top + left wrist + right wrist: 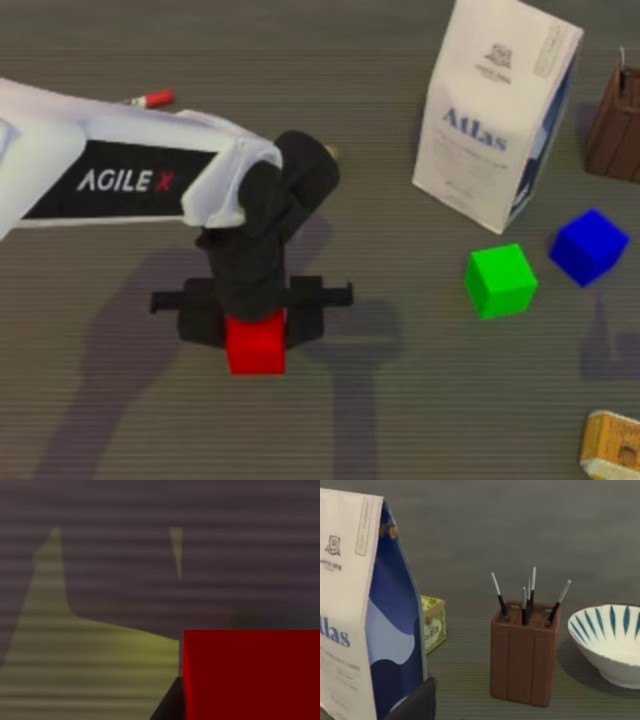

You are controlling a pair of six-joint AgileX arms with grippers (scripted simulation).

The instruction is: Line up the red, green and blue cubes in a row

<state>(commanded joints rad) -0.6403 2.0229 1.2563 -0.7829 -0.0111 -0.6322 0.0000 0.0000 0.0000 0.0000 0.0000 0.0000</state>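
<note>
The red cube [255, 346] sits left of the table's middle with my left gripper [255, 326] shut on it, one black finger on each side. In the left wrist view the red cube [250, 675] fills the near corner, and a dark finger [170, 706] presses against its edge. The green cube [500, 281] stands on the table at the right, and the blue cube [589, 246] lies just beyond it, turned at an angle. My right gripper [462, 715] is out of the top view and only a dark sliver of it shows in its own wrist view.
A white "Atlas" bag [495, 120] stands behind the green cube. A brown pen holder [615, 125] is at the far right edge, beside a patterned bowl [610, 640]. A red marker [150, 99] lies at the back left, and a yellow box [612, 445] is at the front right.
</note>
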